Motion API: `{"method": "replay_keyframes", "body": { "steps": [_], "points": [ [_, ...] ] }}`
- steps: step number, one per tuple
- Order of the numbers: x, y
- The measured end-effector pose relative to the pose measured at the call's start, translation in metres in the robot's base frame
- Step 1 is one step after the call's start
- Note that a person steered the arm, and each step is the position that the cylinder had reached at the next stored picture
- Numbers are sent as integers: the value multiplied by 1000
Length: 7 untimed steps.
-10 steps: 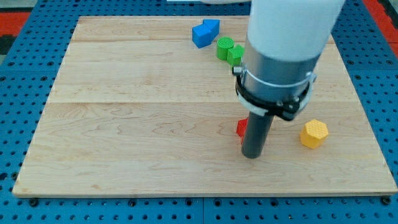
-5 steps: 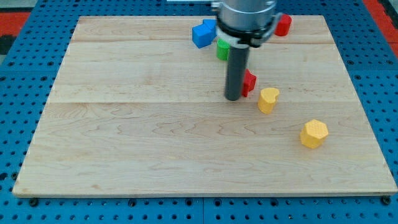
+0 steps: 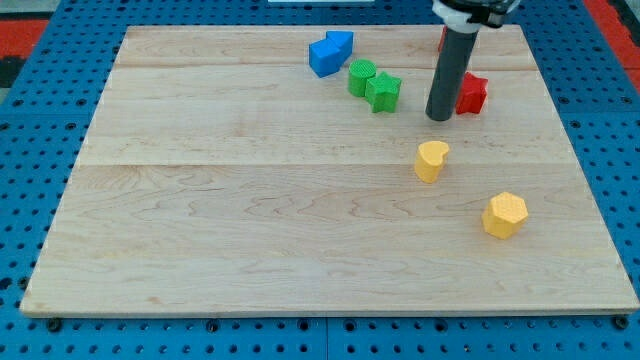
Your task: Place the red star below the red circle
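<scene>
Eight blocks are showing on the board point(image 3: 200, 200), and going from its left edge to its right: two blue blocks point(image 3: 329, 52) are sitting touching each other near the top edge, left of centre-right; next two green blocks point(image 3: 373, 84) are lying just below and right of them, also touching, one looking star-like; a yellow heart point(image 3: 431, 160) is resting lower, toward the middle of the right half; my tip point(image 3: 438, 117) is pressing the board just beside the left side of the red star point(image 3: 471, 92), touching it or very nearly; a sliver of red, which I am taking for the red circle point(image 3: 441, 40), is peeking out behind the rod close to the top edge, mostly hidden; and a yellow hexagon point(image 3: 505, 214) is lying nearest the right edge, well below the rest. As for progress, I am judging the job nearly done: the star is already sitting below the circle, toward the bottom edge from it, though seemingly offset a little toward the right edge. What is left, as I am reading it, is at most a small nudge to line it up squarely, then drawing the tip clear. There is no gripper here to be clenched or released; the rod is only pushing, holding nothing. No brands, labels or writing are showing anywhere.
</scene>
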<state>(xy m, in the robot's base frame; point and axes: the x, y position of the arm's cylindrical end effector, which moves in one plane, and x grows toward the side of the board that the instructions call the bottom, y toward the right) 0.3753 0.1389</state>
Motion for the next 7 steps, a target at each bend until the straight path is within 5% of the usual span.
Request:
{"method": "replay_keyframes", "body": {
  "steps": [2, 5, 7],
  "points": [
    [-37, 43],
    [-13, 113],
    [-38, 83]
  ]
}}
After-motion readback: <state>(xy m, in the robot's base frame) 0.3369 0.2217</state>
